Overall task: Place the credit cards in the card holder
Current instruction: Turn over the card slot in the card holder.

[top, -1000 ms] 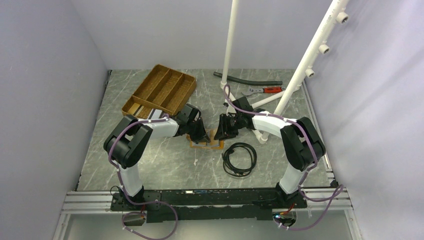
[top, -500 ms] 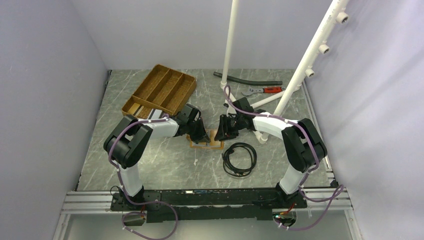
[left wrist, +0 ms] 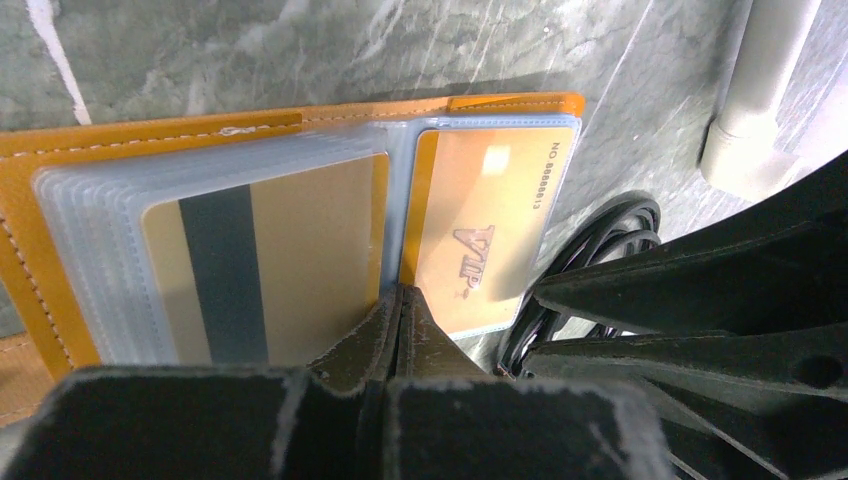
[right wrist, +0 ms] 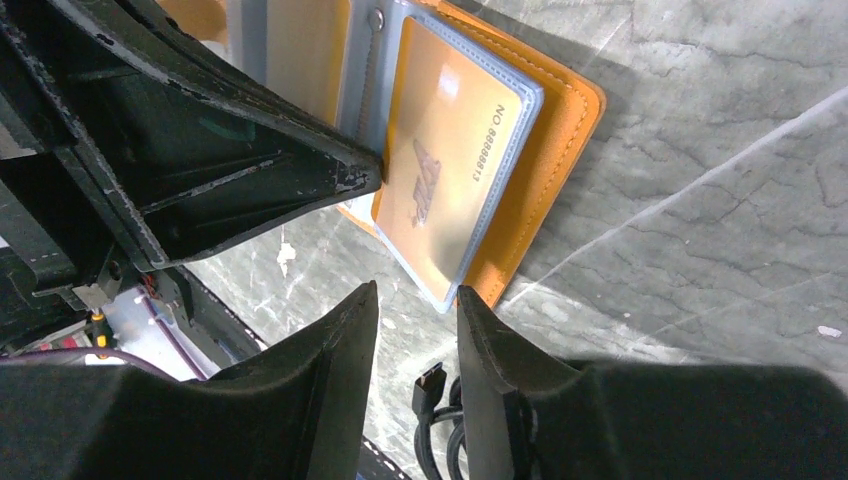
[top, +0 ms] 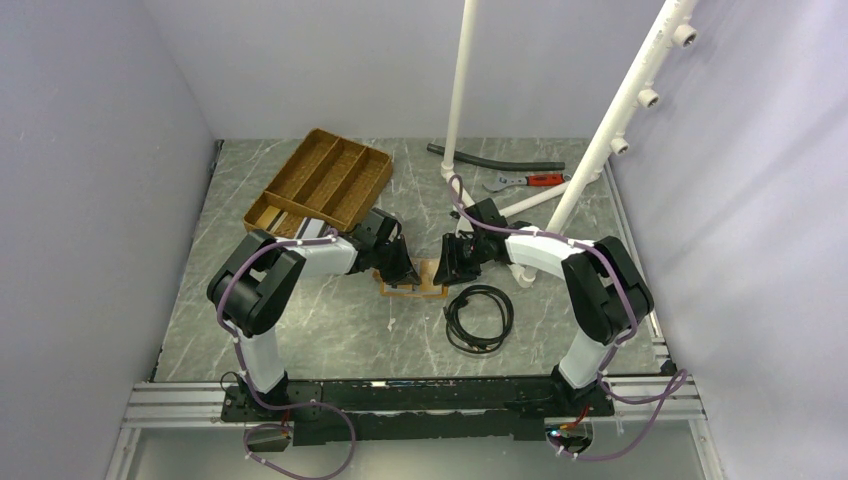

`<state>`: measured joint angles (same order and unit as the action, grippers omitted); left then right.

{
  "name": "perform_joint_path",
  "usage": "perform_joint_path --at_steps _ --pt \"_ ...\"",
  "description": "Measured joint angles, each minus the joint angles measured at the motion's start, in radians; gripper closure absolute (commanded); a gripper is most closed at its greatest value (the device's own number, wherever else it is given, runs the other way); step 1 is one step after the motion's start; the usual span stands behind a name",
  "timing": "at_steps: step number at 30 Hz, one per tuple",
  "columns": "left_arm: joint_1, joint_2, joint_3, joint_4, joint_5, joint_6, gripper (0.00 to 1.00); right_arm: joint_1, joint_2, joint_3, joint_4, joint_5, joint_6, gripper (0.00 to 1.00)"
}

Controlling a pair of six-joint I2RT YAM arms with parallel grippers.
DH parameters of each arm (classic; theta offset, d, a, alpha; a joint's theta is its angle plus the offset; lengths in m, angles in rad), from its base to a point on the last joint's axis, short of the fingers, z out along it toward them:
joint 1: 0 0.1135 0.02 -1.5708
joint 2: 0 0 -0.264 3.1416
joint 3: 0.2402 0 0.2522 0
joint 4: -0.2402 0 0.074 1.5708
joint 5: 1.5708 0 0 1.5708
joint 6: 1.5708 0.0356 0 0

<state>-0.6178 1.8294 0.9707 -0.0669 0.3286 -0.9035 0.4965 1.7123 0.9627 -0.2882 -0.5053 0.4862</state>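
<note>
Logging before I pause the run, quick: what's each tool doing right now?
Left tool: closed, tips at the open card holder's fold, nothing visibly held.
Right tool: open, empty, just off the card holder's edge.

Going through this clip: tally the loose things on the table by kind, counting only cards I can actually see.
Card holder: 1
Gold cards in its sleeves: 2
Wooden tray: 1
Coiled black cable: 1
Black hose: 1
Red-handled tool: 1
Total: 7
</note>
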Motion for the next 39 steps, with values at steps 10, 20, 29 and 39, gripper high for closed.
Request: perform_joint_path --at_steps 10,20,29,39 --pt "0.0 0.0 0.0 0.001 0.001 0.0 1.0 0.0 0.015 -0.003 0.005 -0.002 0.0 0.63" --pt "0.0 0.0 0.0 0.001 0.001 0.0 1.0 0.0 0.025 -0.005 0.013 -0.013 0.005 0.66" --pt "0.0 0.0 0.0 0.002 0.002 0.0 1.0 0.003 0.025 -0.005 0.02 -0.028 0.005 0.7" --pt "0.0 0.0 0.0 0.002 0.003 0.0 1.0 0.003 0.025 -0.005 0.059 -0.064 0.032 0.69"
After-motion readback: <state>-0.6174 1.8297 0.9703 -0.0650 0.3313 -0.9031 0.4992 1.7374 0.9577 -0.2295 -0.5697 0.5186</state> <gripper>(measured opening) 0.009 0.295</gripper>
